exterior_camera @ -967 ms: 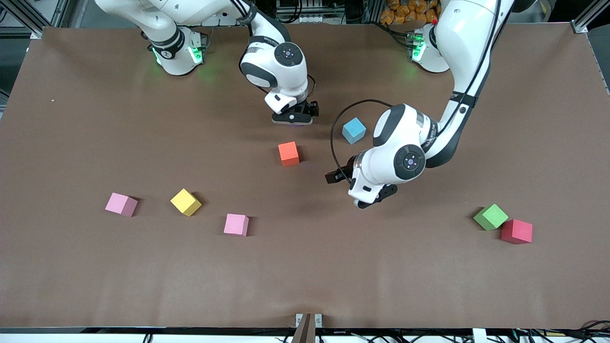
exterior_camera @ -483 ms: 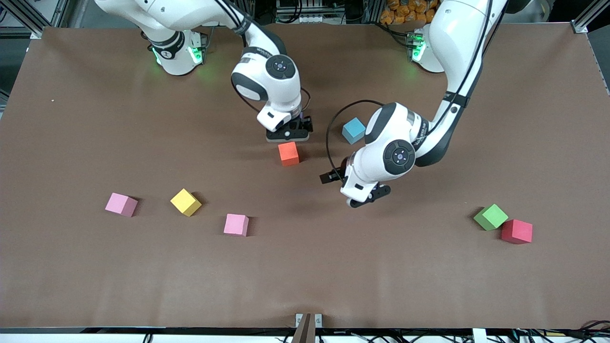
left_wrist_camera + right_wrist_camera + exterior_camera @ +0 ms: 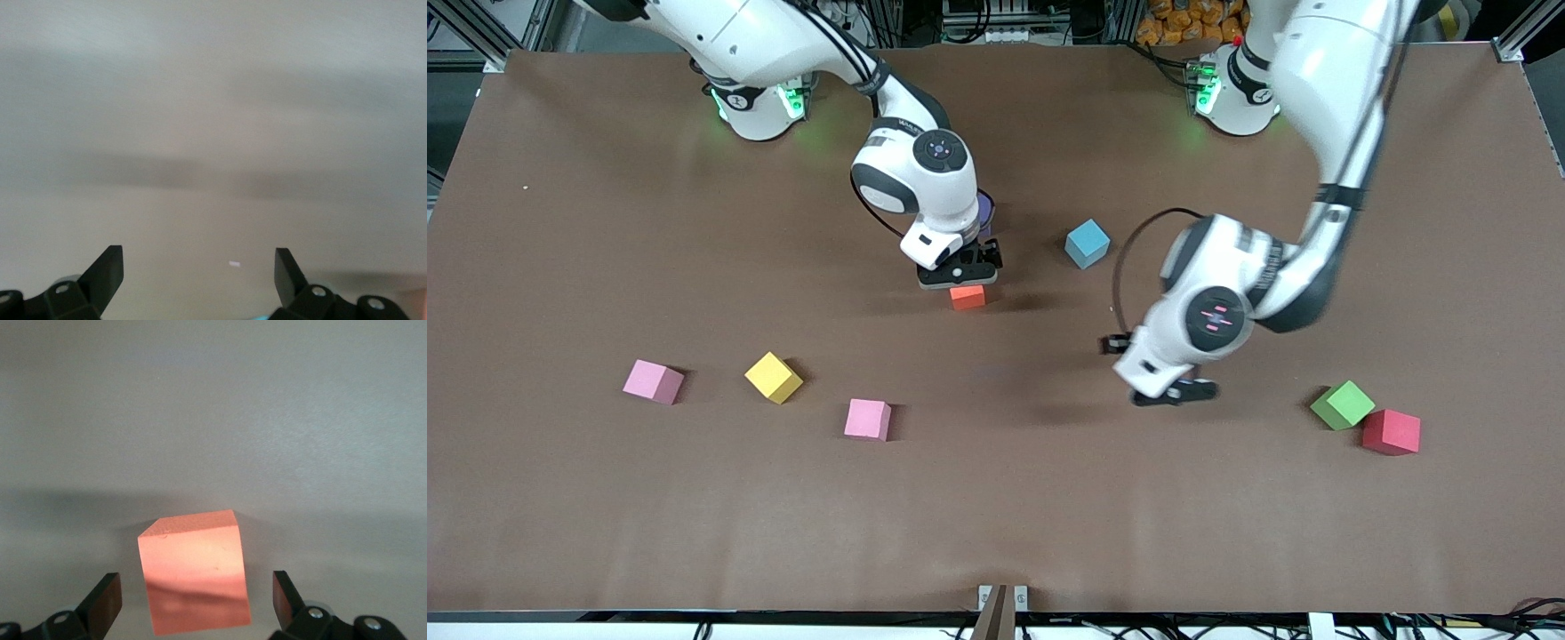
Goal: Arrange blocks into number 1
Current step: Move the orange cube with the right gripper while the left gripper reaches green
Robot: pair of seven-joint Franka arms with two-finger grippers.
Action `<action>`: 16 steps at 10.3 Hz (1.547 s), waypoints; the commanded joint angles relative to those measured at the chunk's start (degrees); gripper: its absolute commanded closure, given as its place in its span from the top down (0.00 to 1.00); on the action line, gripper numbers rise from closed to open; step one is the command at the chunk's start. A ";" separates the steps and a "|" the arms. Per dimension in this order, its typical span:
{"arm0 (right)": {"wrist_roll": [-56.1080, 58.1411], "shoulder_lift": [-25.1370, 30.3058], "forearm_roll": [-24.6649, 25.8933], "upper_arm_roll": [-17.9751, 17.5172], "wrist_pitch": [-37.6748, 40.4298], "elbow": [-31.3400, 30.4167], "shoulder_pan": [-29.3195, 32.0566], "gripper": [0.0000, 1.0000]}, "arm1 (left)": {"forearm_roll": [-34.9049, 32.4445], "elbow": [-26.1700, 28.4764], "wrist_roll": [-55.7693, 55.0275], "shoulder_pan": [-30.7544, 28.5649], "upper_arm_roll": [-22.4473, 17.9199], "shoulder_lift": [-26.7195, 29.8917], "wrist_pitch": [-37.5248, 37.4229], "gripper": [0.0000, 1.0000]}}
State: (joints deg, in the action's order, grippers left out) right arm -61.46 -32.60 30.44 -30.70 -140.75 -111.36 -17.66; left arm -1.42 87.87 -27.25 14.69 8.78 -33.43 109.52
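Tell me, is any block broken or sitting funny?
Nothing looks broken. The blocks lie scattered, no 1 yet. The green block touches the red block. The open right gripper is over the orange block; the open left gripper is over bare table.

Brown table (image 3: 605, 516); aluminium frame (image 3: 1525, 27), possibly orange packets (image 3: 1192, 18) above.

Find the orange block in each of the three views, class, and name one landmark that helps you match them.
Front view: orange block at mid-table, partly under the right gripper.
Right wrist view: low centre, between the open fingers.
Left wrist view: just a sliver at the lower right edge.
Shared landmark: the right gripper's fingers.
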 commanded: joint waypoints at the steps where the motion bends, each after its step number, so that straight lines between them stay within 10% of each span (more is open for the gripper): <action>1: -0.06 -1.85 0.94 -0.68 -0.32 1.32 0.34 1.00 | -4.11 4.23 2.73 -6.06 0.62 4.68 -1.85 1.00; 4: -0.06 -2.91 1.38 -0.59 -0.14 1.06 -0.01 1.00 | -6.56 5.28 2.91 -12.03 0.62 5.74 -3.26 1.00; 6: -0.59 -2.91 1.47 -0.59 0.03 0.88 -0.18 0.03 | -9.04 6.87 4.31 -16.36 1.23 4.52 -0.91 1.00; 16: -12.10 3.24 0.85 -3.48 1.00 -5.00 0.43 0.00 | 0.53 11.01 -8.95 -25.51 -0.87 3.55 17.21 1.00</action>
State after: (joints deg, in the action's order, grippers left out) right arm -71.32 -31.89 30.54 -32.72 -139.82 -113.55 -18.00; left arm -2.38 98.37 -34.17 -11.42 7.97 -29.73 124.49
